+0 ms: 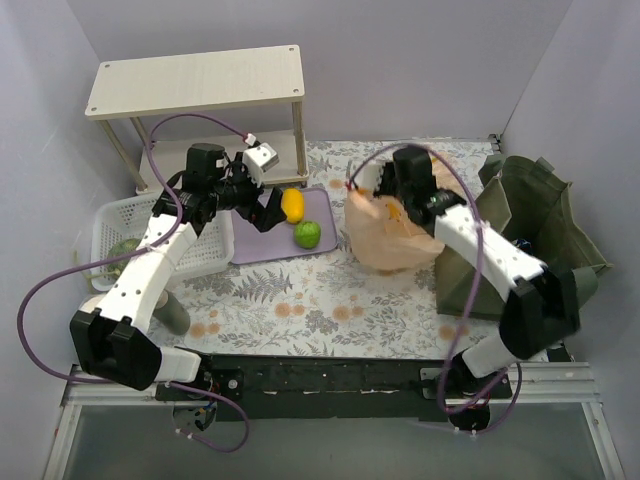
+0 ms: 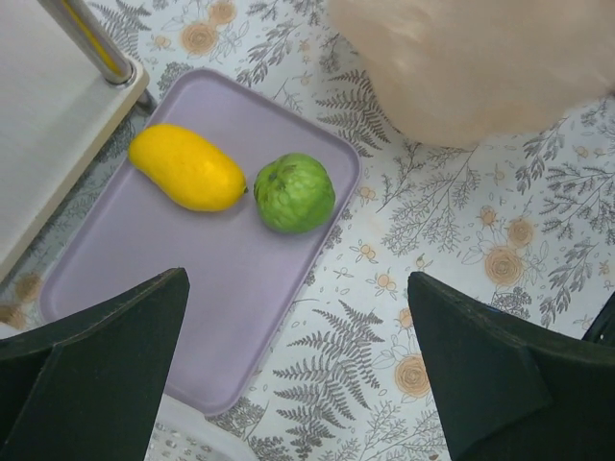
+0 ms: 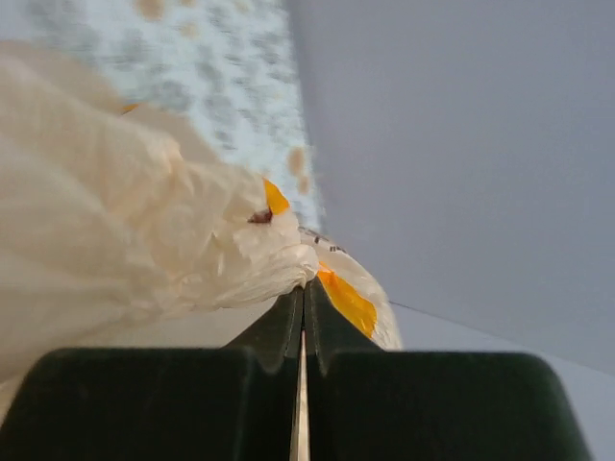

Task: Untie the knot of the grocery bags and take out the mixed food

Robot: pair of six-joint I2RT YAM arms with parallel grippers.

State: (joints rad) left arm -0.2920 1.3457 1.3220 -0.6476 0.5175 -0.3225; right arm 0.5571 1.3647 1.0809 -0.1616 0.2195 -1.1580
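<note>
The peach-orange plastic grocery bag (image 1: 385, 235) sits at mid table; its lower side also shows at the top of the left wrist view (image 2: 471, 67). My right gripper (image 1: 378, 186) is shut on a pinch of the bag's plastic (image 3: 279, 264) near its top and holds it up. I cannot make out the knot. A yellow oval fruit (image 1: 292, 205) and a green round fruit (image 1: 307, 234) lie on the lilac tray (image 1: 262, 245); both also show in the left wrist view, yellow fruit (image 2: 187, 167), green fruit (image 2: 294, 192). My left gripper (image 1: 262, 208) is open and empty above the tray's near end (image 2: 231, 288).
An olive-green fabric tote (image 1: 530, 235) stands at the right. A white basket (image 1: 120, 225) holding a green item is at the left, a low wooden shelf (image 1: 200, 85) at the back left. A floral cloth (image 1: 300, 295) covers the table.
</note>
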